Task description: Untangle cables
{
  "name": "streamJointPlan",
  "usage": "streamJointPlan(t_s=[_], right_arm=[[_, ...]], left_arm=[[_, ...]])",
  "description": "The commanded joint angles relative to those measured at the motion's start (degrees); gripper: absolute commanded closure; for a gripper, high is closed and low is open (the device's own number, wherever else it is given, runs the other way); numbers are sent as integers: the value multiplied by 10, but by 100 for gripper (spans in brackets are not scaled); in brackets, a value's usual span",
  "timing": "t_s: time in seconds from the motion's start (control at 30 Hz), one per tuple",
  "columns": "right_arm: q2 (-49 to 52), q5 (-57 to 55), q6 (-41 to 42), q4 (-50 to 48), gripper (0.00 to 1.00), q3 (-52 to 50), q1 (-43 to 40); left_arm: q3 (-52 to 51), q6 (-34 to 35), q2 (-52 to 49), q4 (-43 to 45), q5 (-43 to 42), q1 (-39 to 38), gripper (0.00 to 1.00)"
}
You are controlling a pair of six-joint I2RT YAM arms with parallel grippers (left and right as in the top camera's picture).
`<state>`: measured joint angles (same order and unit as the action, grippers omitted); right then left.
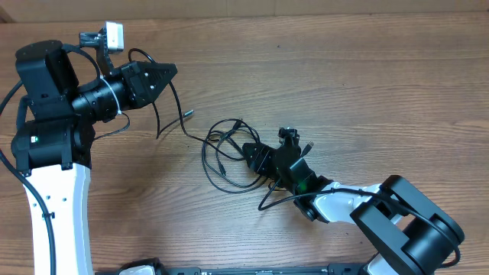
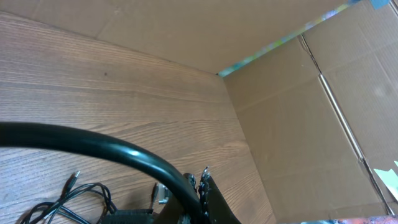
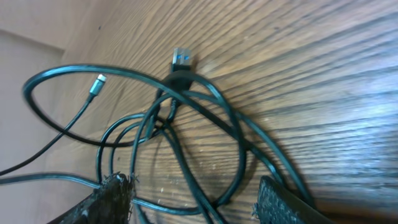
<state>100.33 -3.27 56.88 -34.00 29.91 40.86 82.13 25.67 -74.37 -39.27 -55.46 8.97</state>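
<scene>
One table: a brown wood-grain table top [image 1: 344,69] fills my overhead view, with both arms reaching in over it.
Wall: a plain brown cardboard wall [image 2: 298,112] stands along the table's far edge in my left wrist view.
Left arm: the left gripper [image 1: 171,75] sits at upper left, its fingers pressed together on one strand that runs from its tip down toward the heap.
Right arm: the right gripper [image 3: 196,208] is low over the heap. Its rough black fingers [image 3: 115,199] are spread, with strands passing between them; I cannot tell if they touch.
Cables: the thin black cables [image 1: 219,162] lie in loose overlapping loops near the table's centre, just beside the right gripper.
Plugs: a silvery flat plug [image 3: 181,59] rests on the wood above the loops, and a smaller pale tip [image 3: 97,85] lies to its left.
</scene>
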Motion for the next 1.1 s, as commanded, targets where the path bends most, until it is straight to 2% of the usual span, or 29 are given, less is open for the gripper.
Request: streamJointPlan(t_s=[0.0,0.3,0.5,0.63,0.8,0.9,1.07], right_arm=[[21,-22,35,-14,37,-1,-1],[66,-9,50,-23,39,35,-1],[115,5,59,-6,44,64,-1],[124,3,64,7,51,71,-1],[124,-40,97,36,66,71,-1],[132,-87,148,50,63,71,-1],[166,-94,168,50,59,90,-1]], left_arm=[[9,-12,5,0,-1,-2,96],[9,-12,5,0,0,-2,96],[9,-12,5,0,0,-2,96],[9,-12,5,-4,0,-2,95],[9,-12,5,-14,-1,-2,96],[9,-3,5,-18,-17,-2,96],[9,70,5,-29,-68,-2,96]])
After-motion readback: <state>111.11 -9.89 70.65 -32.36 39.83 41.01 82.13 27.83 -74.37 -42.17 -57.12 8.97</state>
